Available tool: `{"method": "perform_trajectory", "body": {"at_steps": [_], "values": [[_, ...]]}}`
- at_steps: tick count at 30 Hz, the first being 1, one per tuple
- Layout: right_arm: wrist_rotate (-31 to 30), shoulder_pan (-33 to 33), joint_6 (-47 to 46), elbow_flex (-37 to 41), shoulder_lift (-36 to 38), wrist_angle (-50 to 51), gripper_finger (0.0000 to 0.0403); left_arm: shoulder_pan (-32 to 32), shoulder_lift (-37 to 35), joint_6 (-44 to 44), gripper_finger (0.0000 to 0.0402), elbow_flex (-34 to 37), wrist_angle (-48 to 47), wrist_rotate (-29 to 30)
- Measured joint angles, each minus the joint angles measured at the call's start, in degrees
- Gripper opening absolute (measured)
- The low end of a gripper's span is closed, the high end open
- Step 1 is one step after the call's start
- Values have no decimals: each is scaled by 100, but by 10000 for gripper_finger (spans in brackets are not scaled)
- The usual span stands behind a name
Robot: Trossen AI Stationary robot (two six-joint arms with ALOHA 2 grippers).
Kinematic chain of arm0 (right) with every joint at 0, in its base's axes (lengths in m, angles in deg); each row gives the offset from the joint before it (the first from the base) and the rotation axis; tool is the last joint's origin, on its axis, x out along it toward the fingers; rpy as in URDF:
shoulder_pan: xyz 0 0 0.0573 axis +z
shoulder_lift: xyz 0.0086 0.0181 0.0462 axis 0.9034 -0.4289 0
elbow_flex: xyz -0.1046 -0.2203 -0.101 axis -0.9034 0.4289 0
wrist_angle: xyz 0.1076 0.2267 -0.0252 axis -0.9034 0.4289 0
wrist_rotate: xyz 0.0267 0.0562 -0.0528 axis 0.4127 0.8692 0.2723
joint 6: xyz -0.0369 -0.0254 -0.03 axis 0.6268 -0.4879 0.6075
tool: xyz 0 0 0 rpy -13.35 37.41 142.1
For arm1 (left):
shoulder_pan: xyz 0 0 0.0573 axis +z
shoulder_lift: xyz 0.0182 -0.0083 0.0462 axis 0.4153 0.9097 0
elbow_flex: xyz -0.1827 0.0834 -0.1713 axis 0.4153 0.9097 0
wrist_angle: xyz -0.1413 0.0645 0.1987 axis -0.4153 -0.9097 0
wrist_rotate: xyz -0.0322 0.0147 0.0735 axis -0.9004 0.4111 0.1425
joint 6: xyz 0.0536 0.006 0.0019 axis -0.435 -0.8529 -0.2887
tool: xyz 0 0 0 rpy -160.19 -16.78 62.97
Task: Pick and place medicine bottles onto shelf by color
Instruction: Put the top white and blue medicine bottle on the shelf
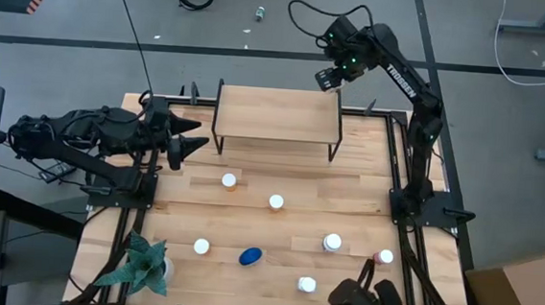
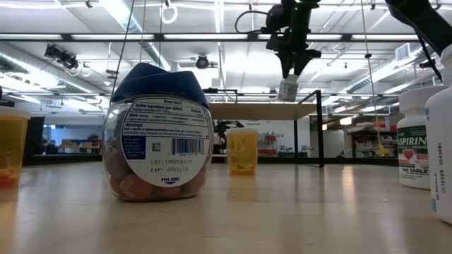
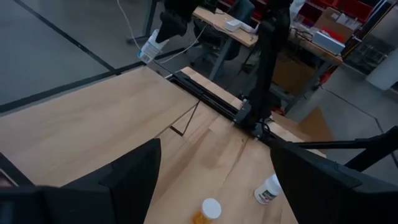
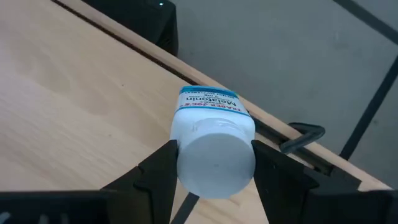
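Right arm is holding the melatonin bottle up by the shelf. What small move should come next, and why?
Probably ease the right end effector inward over the shelf and lower it. The white bottle is gripped between its fingers, but the high view shows it hanging past the shelf's far right corner, above board height in the low view.

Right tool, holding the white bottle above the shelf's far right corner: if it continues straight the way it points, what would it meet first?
Probably the shelf top. The right tool points the white bottle down at the board's right end, though it might just pass the edge.
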Motion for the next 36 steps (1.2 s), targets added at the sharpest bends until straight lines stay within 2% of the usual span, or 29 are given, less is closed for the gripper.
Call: {"method": "perform_trajectory", "body": {"at_steps": [7,17,36], "values": [[156,156,302,75,-61,-46,192,139,0,-159,309,0,-2,17],[89,309,32,432,-57,-418,192,208,0,-518,309,0,30,16],[130,269,-242,704,-57,-645,192,208,0,-485,309,0,37,17]]}}
